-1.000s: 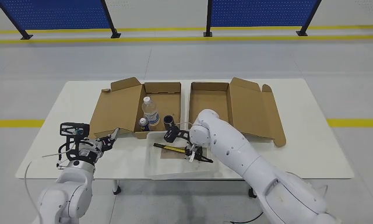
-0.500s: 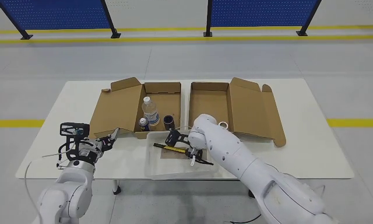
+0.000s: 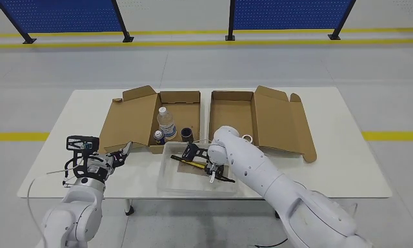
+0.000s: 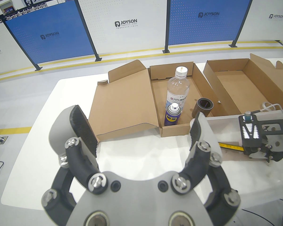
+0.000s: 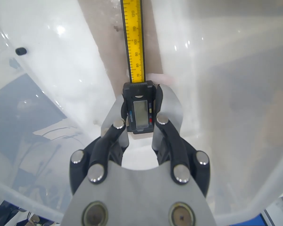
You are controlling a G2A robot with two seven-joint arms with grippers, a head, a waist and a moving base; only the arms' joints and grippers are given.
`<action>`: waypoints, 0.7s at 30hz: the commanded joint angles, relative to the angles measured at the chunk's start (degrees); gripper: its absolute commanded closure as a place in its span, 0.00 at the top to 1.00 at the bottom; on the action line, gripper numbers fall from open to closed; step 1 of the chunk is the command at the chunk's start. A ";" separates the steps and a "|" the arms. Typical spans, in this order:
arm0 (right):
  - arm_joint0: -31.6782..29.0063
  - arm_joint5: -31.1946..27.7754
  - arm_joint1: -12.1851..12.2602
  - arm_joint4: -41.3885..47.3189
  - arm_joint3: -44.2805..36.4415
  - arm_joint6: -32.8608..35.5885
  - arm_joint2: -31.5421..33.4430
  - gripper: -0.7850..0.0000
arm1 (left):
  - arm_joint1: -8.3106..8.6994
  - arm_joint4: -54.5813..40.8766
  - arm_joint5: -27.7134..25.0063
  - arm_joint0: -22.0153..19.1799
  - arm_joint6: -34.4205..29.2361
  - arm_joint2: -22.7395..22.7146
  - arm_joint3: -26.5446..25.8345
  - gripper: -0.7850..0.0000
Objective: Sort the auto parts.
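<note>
The right end effector (image 5: 141,104) pinches the caliper (image 5: 134,24) by its display head, yellow beam jutting ahead inside the clear bin (image 5: 61,36). Held off-centre, it may pivot and perhaps snag the bin wall.

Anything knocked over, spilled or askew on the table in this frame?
Nothing stands out. The bottle, spray can and black cylinder stand upright in the left box, with no spill visible. The right gripper is shut squarely on the caliper within the clear bin.

Yellow-and-black caliper (image 5: 135,55), blue-and-yellow spray can (image 4: 172,117)
</note>
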 commanded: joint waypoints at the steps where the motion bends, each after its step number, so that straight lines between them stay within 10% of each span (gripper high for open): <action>1: 0.10 -0.05 -0.07 0.17 0.08 -0.09 0.11 0.00 | 0.00 0.00 0.00 0.00 0.00 0.00 0.00 1.00; 21: -2.66 2.32 3.34 -0.23 -11.87 5.43 5.44 0.00 | 0.00 0.00 0.00 0.00 0.00 0.00 0.00 1.00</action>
